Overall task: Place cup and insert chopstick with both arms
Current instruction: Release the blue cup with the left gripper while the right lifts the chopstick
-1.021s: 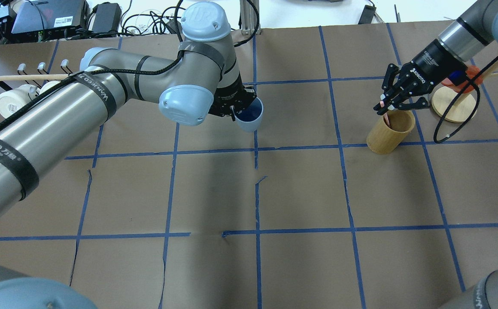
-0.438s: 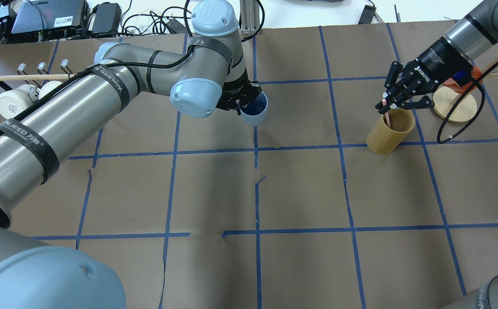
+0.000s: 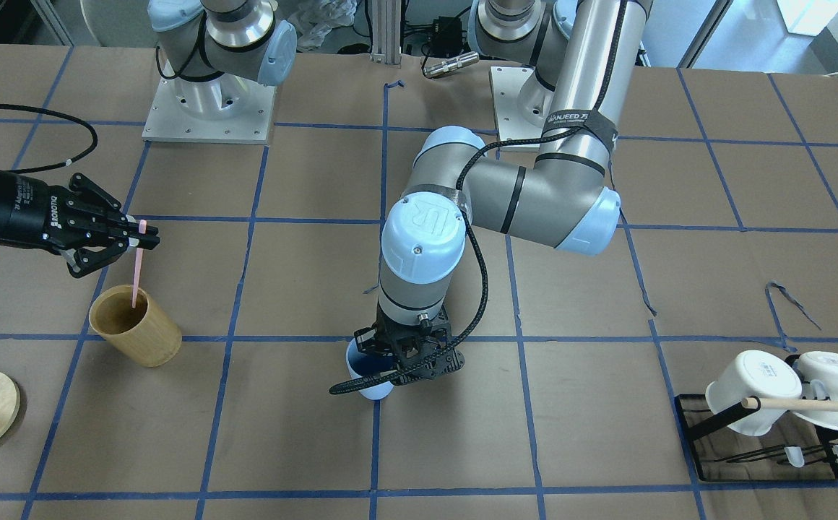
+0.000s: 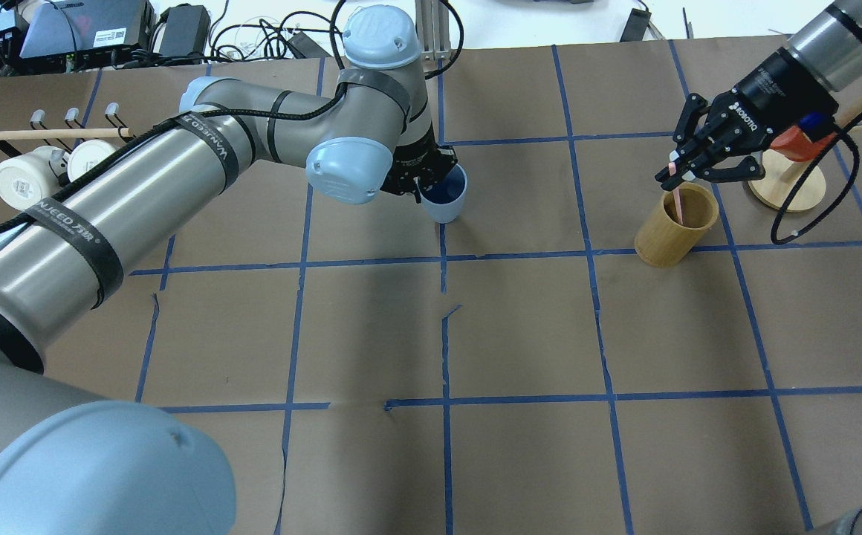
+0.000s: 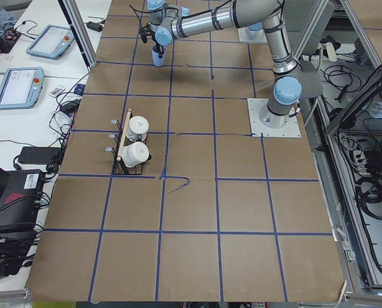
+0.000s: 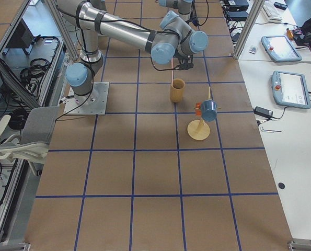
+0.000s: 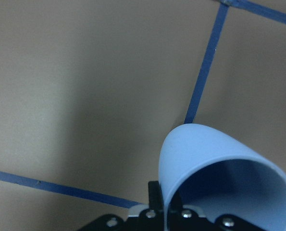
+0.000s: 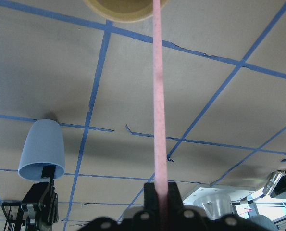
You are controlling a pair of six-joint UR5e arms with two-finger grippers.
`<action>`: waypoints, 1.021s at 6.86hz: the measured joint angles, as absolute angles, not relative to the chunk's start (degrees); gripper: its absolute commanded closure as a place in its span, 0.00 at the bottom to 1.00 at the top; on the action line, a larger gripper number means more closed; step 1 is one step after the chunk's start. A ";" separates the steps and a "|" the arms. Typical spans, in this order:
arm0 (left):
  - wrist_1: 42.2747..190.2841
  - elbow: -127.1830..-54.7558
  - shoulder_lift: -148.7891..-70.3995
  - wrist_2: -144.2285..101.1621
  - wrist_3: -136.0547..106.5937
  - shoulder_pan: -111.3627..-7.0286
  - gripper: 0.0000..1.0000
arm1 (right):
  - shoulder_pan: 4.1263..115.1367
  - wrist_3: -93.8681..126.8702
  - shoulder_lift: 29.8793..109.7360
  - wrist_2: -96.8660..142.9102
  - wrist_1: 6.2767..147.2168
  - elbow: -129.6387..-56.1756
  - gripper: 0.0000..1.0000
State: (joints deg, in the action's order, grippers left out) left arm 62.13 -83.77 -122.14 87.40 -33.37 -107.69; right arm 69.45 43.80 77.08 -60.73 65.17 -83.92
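Below ROBOTIQ-marked right end effector (image 4: 673, 169), pinching thin pink chopstick (image 4: 677, 199): tan wooden cylinder (image 4: 665, 241), stick's tip inside. Left end effector (image 4: 421, 184), WANJEED strap (image 4: 208, 152) on arm, clamps rim of tapered blue plastic cup (image 4: 442, 212) just beneath.

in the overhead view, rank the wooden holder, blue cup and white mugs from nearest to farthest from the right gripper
From the right gripper:
1. wooden holder, right beside it, on the view's right.
2. blue cup, around mid-table.
3. white mugs, far left edge.
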 measured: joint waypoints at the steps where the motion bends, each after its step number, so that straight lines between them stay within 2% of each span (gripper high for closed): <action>1: 62.42 -83.79 -122.26 87.39 -33.34 -107.75 0.00 | 69.53 43.81 77.71 -60.55 63.13 -82.64 1.00; 4: 63.92 -83.35 -118.53 85.57 -31.42 -107.60 0.00 | 70.58 43.86 79.18 -59.46 58.82 -77.78 1.00; 7: 70.83 -83.56 -108.30 87.92 -10.45 -99.04 0.00 | 75.88 45.24 79.14 -53.32 58.72 -75.68 1.00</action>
State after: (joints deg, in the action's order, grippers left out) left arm 70.83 -83.56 -108.30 87.92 -10.45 -99.04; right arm 75.88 45.24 79.14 -53.32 58.72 -75.68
